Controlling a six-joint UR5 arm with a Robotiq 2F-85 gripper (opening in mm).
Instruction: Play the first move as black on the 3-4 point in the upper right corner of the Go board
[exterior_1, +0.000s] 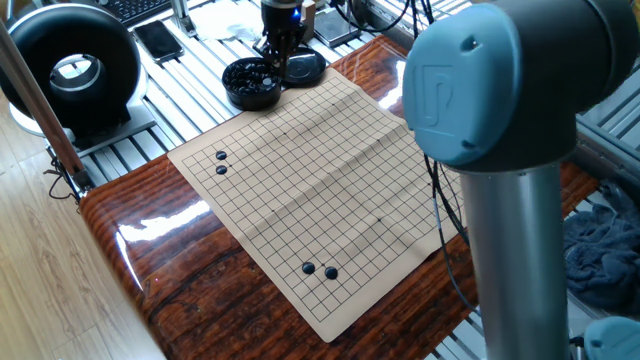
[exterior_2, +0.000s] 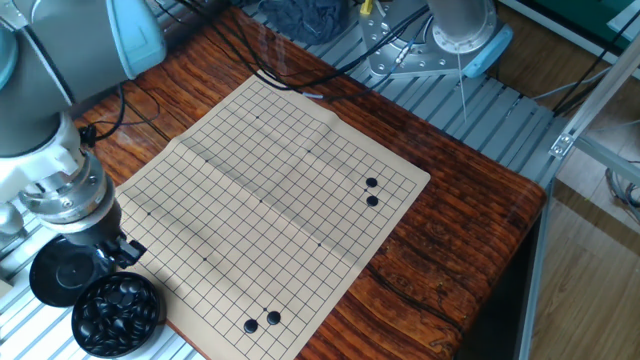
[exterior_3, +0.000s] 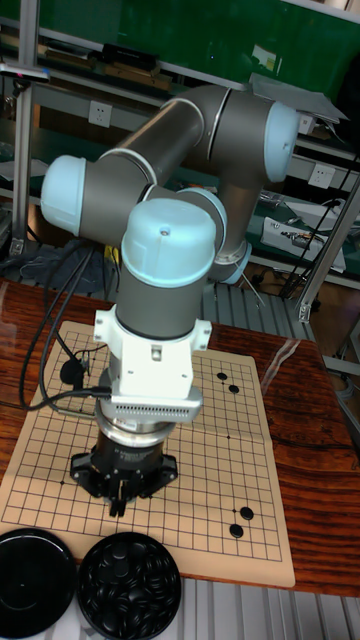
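Observation:
The paper Go board lies on the wooden table. Two pairs of black stones sit on it. A round black bowl full of stones stands off the board's edge beside its lid. My gripper hangs over that board edge, next to the bowl, its fingers drawn together. No stone shows between them. The 3-4 point is too fine to single out.
My arm's large grey and blue elbow fills the right of one fixed view. A black ring-shaped device and a phone lie beyond the table. Blue cloth and cables are at the far side.

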